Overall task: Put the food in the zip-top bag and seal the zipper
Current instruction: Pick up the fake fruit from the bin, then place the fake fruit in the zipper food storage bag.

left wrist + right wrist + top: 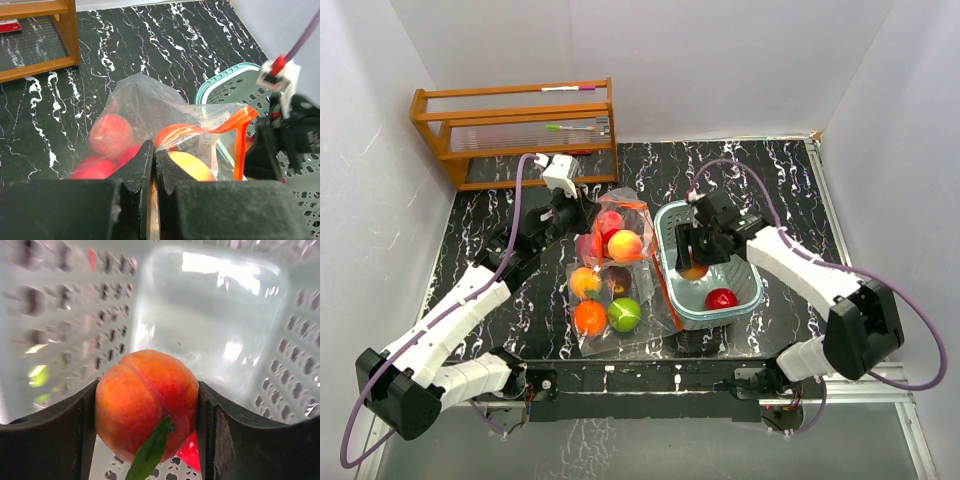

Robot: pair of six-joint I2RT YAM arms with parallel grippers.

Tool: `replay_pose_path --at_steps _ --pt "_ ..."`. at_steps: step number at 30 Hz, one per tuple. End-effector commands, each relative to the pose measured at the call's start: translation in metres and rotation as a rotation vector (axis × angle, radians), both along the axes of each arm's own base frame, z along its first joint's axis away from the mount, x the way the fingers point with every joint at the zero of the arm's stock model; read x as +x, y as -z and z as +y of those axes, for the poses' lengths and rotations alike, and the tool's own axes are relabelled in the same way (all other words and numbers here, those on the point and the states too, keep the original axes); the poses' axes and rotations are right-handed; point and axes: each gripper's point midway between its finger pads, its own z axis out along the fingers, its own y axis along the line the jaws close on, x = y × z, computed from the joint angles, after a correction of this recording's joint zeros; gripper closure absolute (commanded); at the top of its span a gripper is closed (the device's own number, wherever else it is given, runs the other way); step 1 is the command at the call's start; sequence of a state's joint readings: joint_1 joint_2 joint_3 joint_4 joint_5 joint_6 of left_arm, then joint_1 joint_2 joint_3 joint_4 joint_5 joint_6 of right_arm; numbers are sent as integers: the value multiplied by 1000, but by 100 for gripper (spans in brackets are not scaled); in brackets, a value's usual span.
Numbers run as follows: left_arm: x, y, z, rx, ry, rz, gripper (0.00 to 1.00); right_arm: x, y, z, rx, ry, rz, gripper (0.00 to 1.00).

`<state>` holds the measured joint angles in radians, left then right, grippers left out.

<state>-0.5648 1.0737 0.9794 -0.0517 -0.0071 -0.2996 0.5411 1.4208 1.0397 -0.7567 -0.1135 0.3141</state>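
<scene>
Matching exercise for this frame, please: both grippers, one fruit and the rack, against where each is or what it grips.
1 left gripper
2 right gripper
3 lime green fruit
4 wooden rack

A far left corner of the table
B shut on the zip-top bag
C inside the bag
D closed on the orange fruit

Pairs: 1-B, 2-D, 3-C, 4-A

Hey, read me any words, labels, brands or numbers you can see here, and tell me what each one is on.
Nothing here can be read as text.
White strip on the zip-top bag: faint marks, too blurred to read.
Red item in the wooden rack: too small to tell.
Marker on top of the rack: no legible print.
</scene>
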Motion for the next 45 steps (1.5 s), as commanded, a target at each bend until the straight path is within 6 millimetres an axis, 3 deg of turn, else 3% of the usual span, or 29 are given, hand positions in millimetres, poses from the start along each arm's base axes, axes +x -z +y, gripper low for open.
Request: replay_pose_path --at_steps 1,4,8,13,16,22,26,30,39,41,43,45 --pt "3 -13 0 -38 -3 -41 100 40 -79 7 75 20 -235 80" --pt "3 -14 -1 -40 -2 -41 100 44 -115 10 113 8 -296 80" --pt "4 -12 -1 -40 -3 -39 100 35 -174 32 280 -94 -389 80" --pt "4 -11 -2 -45 2 -35 100 6 -246 67 558 -305 -498 80" --pt "4 -11 -4 -47 8 -32 100 -11 -268 82 645 -394 -535 81" --pt "4 -11 -5 -50 13 -31 100 -22 -263 123 643 -439 -547 81" --pt "3 -17 -6 -61 19 -37 100 -4 -243 137 595 -367 -531 81" --pt "0 -24 -6 -73 29 -46 100 25 -226 134 527 -243 -554 81" --pt "-10 -40 -14 -138 81 -53 100 71 -217 141 461 -92 -619 81" --pt "-12 -43 -17 -152 99 -56 100 75 -209 146 428 -82 -601 75" --pt "-12 -46 -17 -155 98 -61 100 80 -201 146 376 -51 -602 57" --pt "-12 -47 -16 -154 96 -64 100 83 -200 148 367 -37 -614 54"
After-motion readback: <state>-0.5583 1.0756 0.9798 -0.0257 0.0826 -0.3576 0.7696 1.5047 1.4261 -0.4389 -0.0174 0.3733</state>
